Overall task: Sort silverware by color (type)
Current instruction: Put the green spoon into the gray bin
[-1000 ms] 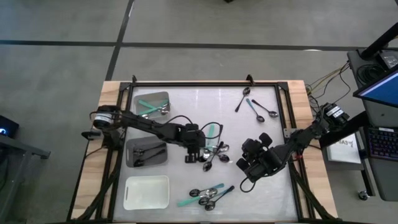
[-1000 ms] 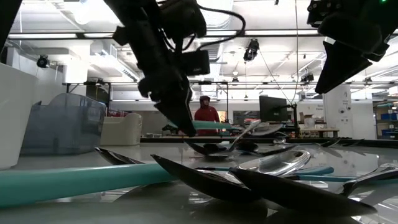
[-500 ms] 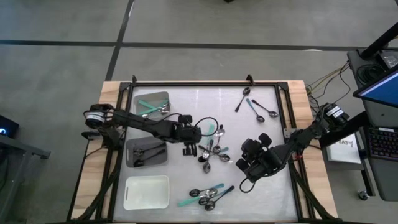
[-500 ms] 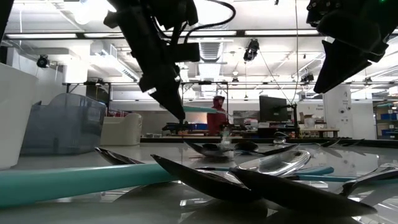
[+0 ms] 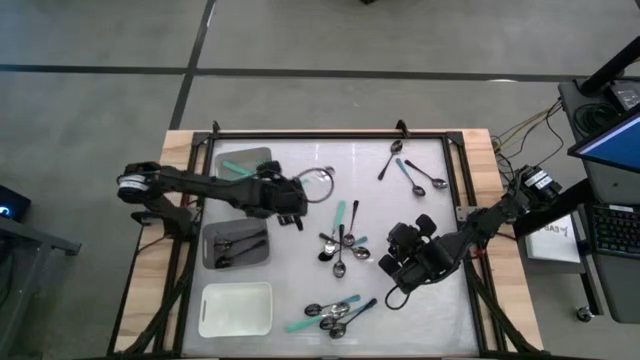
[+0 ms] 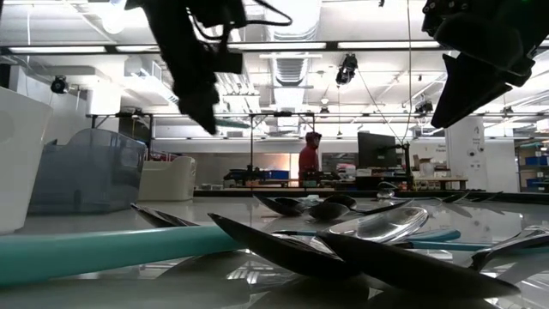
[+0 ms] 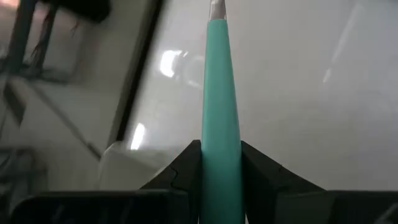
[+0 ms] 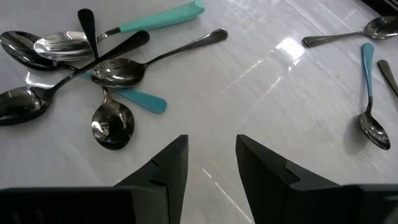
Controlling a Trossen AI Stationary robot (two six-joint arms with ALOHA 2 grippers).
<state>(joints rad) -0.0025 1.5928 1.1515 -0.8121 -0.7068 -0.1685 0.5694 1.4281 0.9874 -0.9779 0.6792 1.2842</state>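
- Looking down from the high view: left gripper (image 5: 297,208) hangs near the grey tray (image 5: 262,158), right gripper (image 5: 392,268) waits beside the spoon pile (image 5: 340,247).
- Left wrist view: fingers (image 7: 186,163) pinch a teal-handled spoon (image 7: 219,106).
- Right wrist view: fingers (image 8: 171,163) spread apart over bare table.

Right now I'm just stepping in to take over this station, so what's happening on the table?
The left gripper is shut on a teal-handled spoon, carrying it above the table near the grey tray that already holds teal spoons. The right gripper hangs open beside the mixed pile of spoons mid-table, holding nothing.
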